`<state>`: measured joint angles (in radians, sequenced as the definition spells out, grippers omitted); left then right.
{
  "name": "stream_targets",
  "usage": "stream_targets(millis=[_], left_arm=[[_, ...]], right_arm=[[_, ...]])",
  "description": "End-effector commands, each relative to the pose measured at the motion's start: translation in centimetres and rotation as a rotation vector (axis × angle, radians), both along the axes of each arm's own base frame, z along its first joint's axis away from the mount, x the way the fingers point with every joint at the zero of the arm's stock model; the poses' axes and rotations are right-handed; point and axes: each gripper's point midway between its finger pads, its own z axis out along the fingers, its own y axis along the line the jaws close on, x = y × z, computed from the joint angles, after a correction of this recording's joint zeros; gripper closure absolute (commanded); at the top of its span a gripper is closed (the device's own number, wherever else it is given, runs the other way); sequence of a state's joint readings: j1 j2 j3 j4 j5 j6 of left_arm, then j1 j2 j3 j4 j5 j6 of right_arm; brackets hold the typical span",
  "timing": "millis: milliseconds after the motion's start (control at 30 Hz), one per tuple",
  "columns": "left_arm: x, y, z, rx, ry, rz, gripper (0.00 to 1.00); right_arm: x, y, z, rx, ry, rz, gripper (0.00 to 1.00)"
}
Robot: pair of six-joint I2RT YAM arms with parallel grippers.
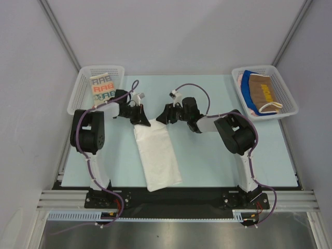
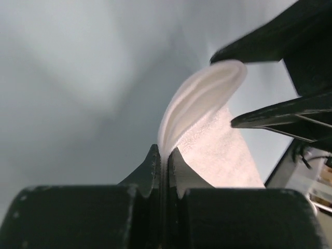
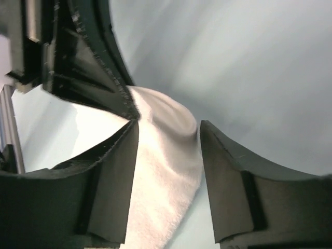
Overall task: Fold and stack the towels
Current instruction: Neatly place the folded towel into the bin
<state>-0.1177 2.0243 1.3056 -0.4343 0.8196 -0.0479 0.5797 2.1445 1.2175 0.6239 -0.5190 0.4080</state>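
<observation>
Left pincer pinching white towel | right pincer agape astride it

white towel, brown-and-yellow towel, lettered cream towel

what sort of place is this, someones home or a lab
Most likely a robotics lab cell: plain grey panel walls, two black robot arms bolted along a metal rail, and a staged pale blue mat with one white cloth towel.
</observation>
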Motion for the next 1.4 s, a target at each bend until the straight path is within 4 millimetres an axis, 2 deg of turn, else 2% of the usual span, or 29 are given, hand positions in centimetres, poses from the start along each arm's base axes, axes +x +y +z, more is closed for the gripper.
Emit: stream_targets(millis=[0,67,100,133,200,233,333,367,433,467,500,567,600,633,700,733,767,800,967,1133,1200,1233,1267,1300,1367], left_arm=[[1.4,1.8,2.2,0.127,-0.121,0.124,1.0],[0.6,2.5,1.5,0.176,-0.119,0.166,1.0],[0.9,3.2,1.9,0.235,-0.147,0.211,1.0],[0.1,3.7,1.2,0.267,-0.133,0.233,0.99],[-0.3,4.7,0.7,0.337,-0.129,0.295,1.0],[-0.9,6.3,0.2,0.412,-0.13,0.353,1.0],[-2.6,7.8,-1.0,0.473,-0.083,0.434,1.0],[-2.8,8.6,-0.6,0.505,-0.093,0.473,1.0],[-3.8,9.9,-1.0,0.555,-0.083,0.516,1.0],[-3.8,10.7,-0.2,0.587,-0.114,0.552,1.0],[-4.0,11.4,-0.1,0.616,-0.124,0.574,1.0],[-4.6,12.5,0.0,0.657,-0.135,0.619,1.0],[-4.7,13.1,0.7,0.672,-0.153,0.647,1.0],[-4.9,13.4,0.8,0.685,-0.158,0.657,1.0],[-4.8,13.9,1.4,0.699,-0.189,0.669,1.0],[-4.9,14.1,1.4,0.708,-0.196,0.67,1.0],[-4.9,14.4,1.5,0.722,-0.2,0.676,1.0],[-4.9,15.0,1.6,0.747,-0.206,0.694,1.0],[-4.6,16.2,2.1,0.806,-0.235,0.709,1.0],[-4.0,17.7,2.8,0.876,-0.304,0.701,1.0],[-3.2,18.0,3.9,0.874,-0.392,0.684,1.0],[-3.6,17.9,3.5,0.875,-0.412,0.657,1.0],[-3.0,17.6,4.7,0.851,-0.487,0.644,1.0],[-3.2,17.7,4.6,0.85,-0.504,0.643,1.0],[-2.5,18.0,6.1,0.831,-0.569,0.669,1.0]], right_arm=[[1.5,0.0,1.1,-0.02,-0.05,-0.04,0.43],[2.2,-0.7,1.6,-0.032,-0.056,-0.082,0.35],[2.4,-1.0,1.5,-0.046,-0.049,-0.097,0.27],[2.6,-1.1,1.9,-0.047,-0.051,-0.106,0.26],[3.0,-1.9,2.1,-0.06,-0.043,-0.13,0.24],[3.1,-2.1,2.4,-0.059,-0.048,-0.134,0.23],[2.9,-2.3,2.7,-0.067,-0.033,-0.13,0.23],[2.7,-2.2,2.6,-0.073,-0.025,-0.123,0.23],[1.2,-2.0,2.1,-0.101,-0.004,-0.086,0.23],[0.5,-1.9,2.1,-0.105,-0.001,-0.069,0.23],[-0.8,-2.0,0.9,-0.132,0.032,-0.05,0.23],[-2.6,-1.6,0.8,-0.164,0.03,-0.013,0.23],[-4.1,-1.9,-0.4,-0.194,0.065,0.007,0.23],[-5.0,-1.6,0.0,-0.195,0.066,0.022,0.23],[-7.9,-1.0,-0.7,-0.221,0.07,0.063,0.22],[-8.2,-0.7,0.0,-0.228,0.049,0.057,0.21],[-9.5,-0.4,-0.7,-0.273,0.075,0.066,0.21],[-9.7,-0.4,-1.0,-0.292,0.083,0.06,0.21],[-13.4,0.5,-2.6,-0.352,0.116,0.131,0.21],[-15.2,1.2,-3.4,-0.362,0.156,0.155,0.23],[-16.0,1.4,-3.3,-0.36,0.164,0.168,0.23],[-16.2,1.5,-3.3,-0.359,0.165,0.174,0.23],[-16.5,1.8,-3.1,-0.353,0.168,0.188,0.23],[-16.8,2.1,-3.1,-0.353,0.168,0.195,0.23],[-17.8,2.9,-3.1,-0.355,0.168,0.217,0.23]])
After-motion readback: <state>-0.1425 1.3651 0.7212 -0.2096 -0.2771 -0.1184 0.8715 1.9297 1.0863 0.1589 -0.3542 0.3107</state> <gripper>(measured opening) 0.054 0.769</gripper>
